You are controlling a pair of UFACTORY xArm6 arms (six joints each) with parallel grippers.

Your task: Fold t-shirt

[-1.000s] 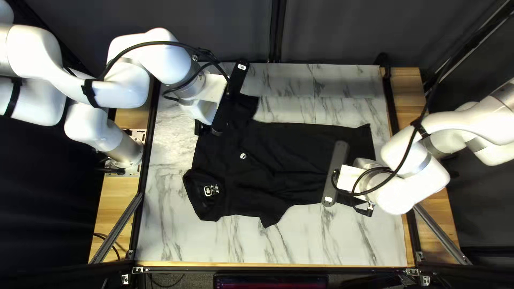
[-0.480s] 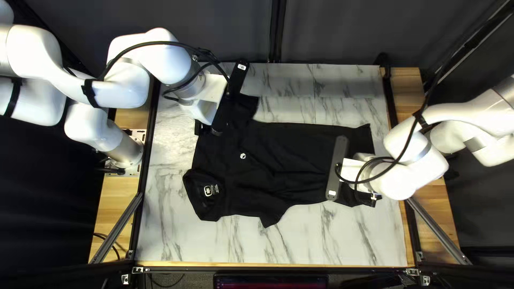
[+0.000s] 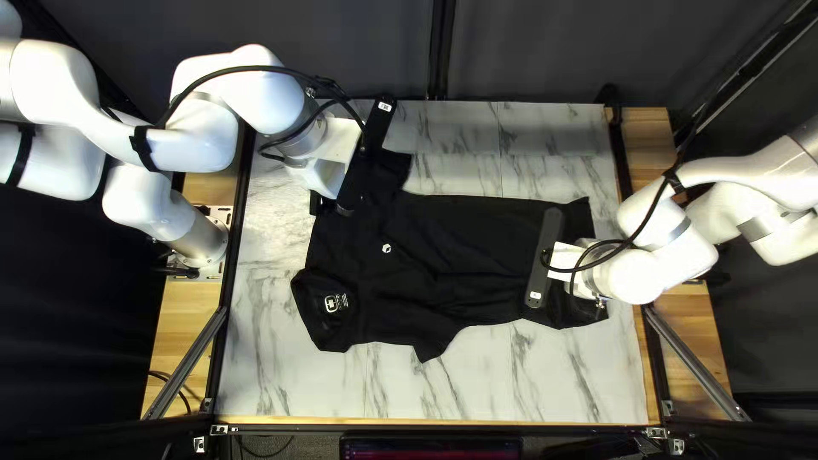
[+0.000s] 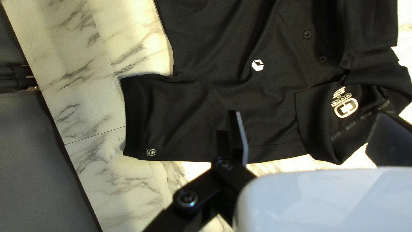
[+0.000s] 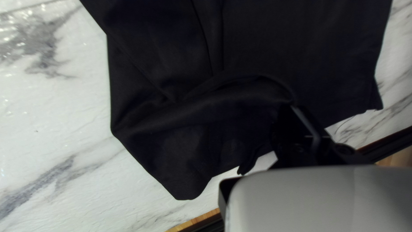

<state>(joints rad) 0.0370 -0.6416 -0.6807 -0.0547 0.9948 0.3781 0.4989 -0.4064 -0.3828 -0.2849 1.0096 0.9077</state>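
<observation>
The black t-shirt [image 3: 460, 247] lies with its collar at the left of the top left view and its hem at the right. Over the sleeve on the far side is my left gripper [image 3: 362, 162]. The left wrist view has the shirt [image 4: 201, 103] below the left gripper [image 4: 309, 137], whose fingers stand wide apart without cloth gripped. My right gripper [image 3: 544, 260] is at the hem end, partly hiding it. In the right wrist view, a raised fold of the shirt [image 5: 206, 103] runs into the right gripper [image 5: 296, 129], which appears closed on it.
Marble-patterned table surface [image 3: 443, 392] shows around the shirt, with a dark curtain [image 3: 545, 51] beyond the far edge. A dark rail [image 3: 234, 247] runs along the table's left side, and a cable hangs over the right arm.
My right gripper has moved toward the far edge and slightly right, uncovering more of the shirt's near hem corner. The left arm has stayed still.
</observation>
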